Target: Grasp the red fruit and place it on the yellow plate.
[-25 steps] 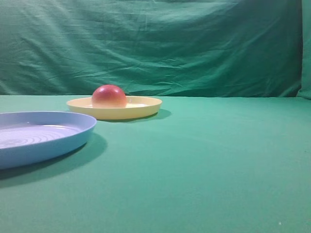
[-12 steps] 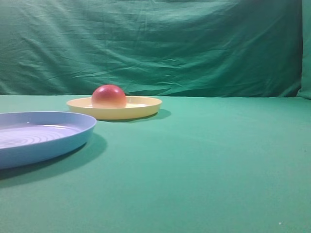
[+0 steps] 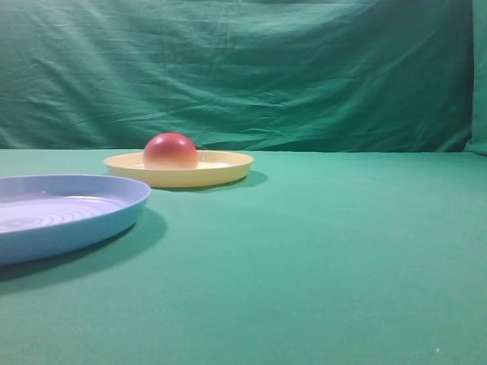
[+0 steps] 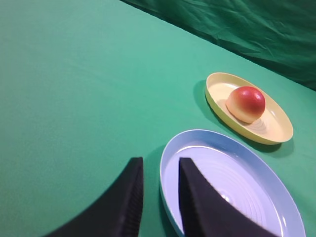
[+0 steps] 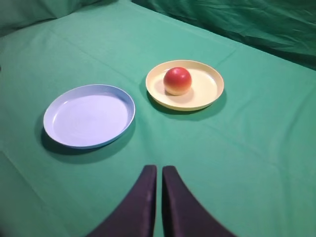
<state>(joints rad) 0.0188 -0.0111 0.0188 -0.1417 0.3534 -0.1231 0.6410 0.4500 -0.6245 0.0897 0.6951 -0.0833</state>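
Lying at far left on the green cloth (image 3: 319,251): a light blue plate (image 3: 61,217) with concentric ridges, nothing on it. Just right of it, and only a small gap apart: the yellow plate (image 3: 221,171), with the red fruit (image 3: 170,150) resting dome-up on its left half, touched by neither gripper. Left gripper (image 4: 159,190) poised above the blue plate's near rim, jaws slightly parted, holding nothing. Right gripper (image 5: 159,190) pulled back toward the cloth's near edge, jaws pressed together, empty.
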